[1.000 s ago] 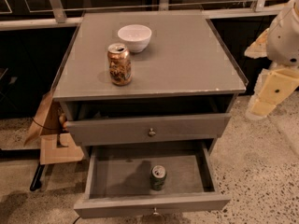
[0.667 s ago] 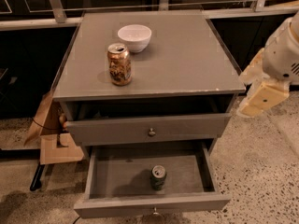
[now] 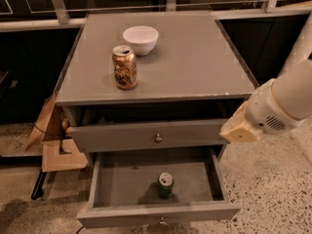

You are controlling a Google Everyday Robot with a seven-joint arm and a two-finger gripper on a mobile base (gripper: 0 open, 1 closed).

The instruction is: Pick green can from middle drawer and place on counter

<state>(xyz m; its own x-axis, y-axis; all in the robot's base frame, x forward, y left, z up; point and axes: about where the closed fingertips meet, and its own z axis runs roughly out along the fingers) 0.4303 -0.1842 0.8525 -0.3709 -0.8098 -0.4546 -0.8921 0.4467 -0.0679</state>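
- The middle drawer (image 3: pixel 122 184) is pulled wide open at the bottom centre of the frame, its grey floor in full view.
- The green can (image 3: pixel 165 184) stands upright on the drawer floor, right of its centre and closer to the front wall than to the back. Its silver top faces up, and it touches none of the drawer walls.
- The gripper (image 3: pixel 239 128) is at the right of the frame, a pale yellow block at the end of the white arm (image 3: pixel 285 99). It hangs just off the cabinet's front right corner, level with the upper drawer (image 3: pixel 122 138) and well above and to the right of the green can.
- I cannot tell whether the gripper is open or closed; it is not touching the can.
- The counter (image 3: pixel 200 62) fills the upper middle of the frame, with pale chips along its front right edge.
- A gold-brown can (image 3: pixel 125 66) stands upright on the counter left of centre. A white bowl (image 3: pixel 141 39) sits just behind it, to its right.
- The upper drawer has a small metal knob (image 3: pixel 158 138) on its face and a dark gap above it.
- A cardboard box (image 3: pixel 58 152) rests on the speckled floor (image 3: pixel 273 194) at the cabinet's left.
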